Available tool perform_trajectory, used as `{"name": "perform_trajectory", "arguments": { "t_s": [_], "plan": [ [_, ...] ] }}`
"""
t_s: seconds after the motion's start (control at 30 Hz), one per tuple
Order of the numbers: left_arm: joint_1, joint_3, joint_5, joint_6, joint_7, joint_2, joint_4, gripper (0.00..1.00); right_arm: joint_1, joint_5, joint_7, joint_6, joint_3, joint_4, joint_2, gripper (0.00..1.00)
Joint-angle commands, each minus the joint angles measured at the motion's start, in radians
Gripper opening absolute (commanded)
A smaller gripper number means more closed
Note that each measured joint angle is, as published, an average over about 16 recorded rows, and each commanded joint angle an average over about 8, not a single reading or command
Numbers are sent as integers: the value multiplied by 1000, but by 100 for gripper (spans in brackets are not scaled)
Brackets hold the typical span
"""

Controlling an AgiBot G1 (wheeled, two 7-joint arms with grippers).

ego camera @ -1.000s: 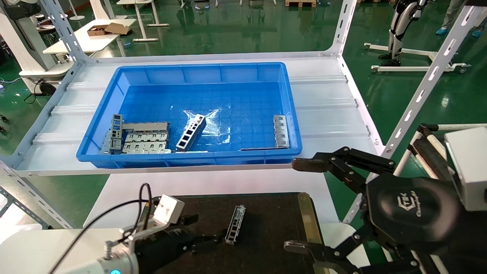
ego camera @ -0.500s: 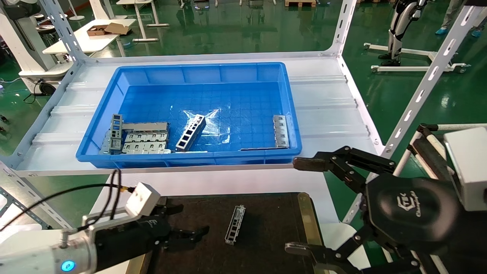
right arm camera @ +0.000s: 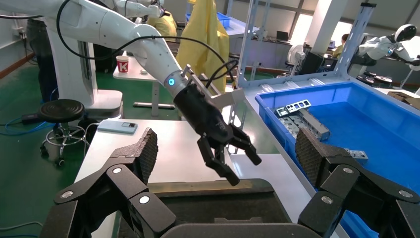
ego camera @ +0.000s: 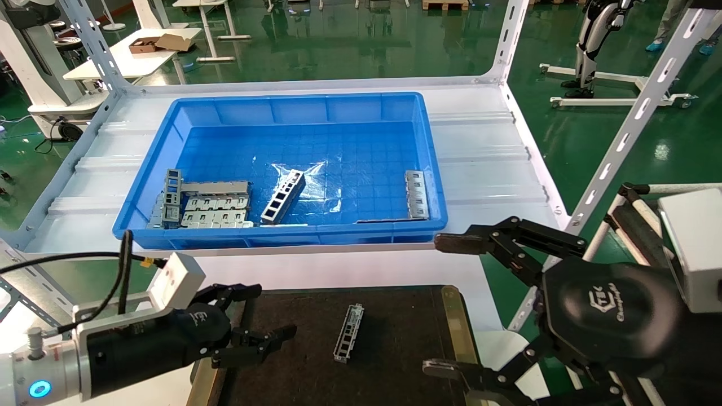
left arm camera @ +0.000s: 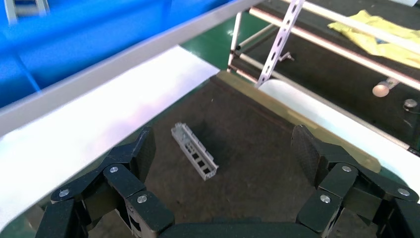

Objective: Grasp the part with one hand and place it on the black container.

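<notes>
The part (ego camera: 348, 332), a slim grey channel with cutouts, lies flat on the black container (ego camera: 406, 338), near its middle. My left gripper (ego camera: 271, 311) hovers over the container's left edge, open and empty, a hand's width left of the part. In the left wrist view the part (left arm camera: 194, 151) lies on the container (left arm camera: 257, 148) ahead of the open left gripper (left arm camera: 224, 148), nearer one finger. My right gripper (ego camera: 443, 304) is open and empty at the container's right side. It also shows open in the right wrist view (right arm camera: 225, 153).
A deep blue bin (ego camera: 293, 104) stands on the white shelf behind the container. It holds a thick bar with square holes (ego camera: 283, 197), flat slotted plates (ego camera: 217, 210) and another plate (ego camera: 417, 194). Slanted shelf posts (ego camera: 620, 141) rise at the right.
My left gripper has risen and stays open. The part has not moved on the container. The right arm has not moved.
</notes>
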Motion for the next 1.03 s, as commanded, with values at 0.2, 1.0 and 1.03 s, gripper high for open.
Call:
{"name": "perform_trajectory", "arguments": {
  "t_s": [0.2,1.0,1.03],
  "plan": [
    [-13,-34,-34,50,41,-21,-3,100,0,0,0,0,0,0,0,100],
    [-38,-100,-110,135,99,-60,-13,100,0,0,0,0,0,0,0,100],
    [-38,-101,-112,137,100,-60,-13,100,0,0,0,0,0,0,0,100]
  ]
}}
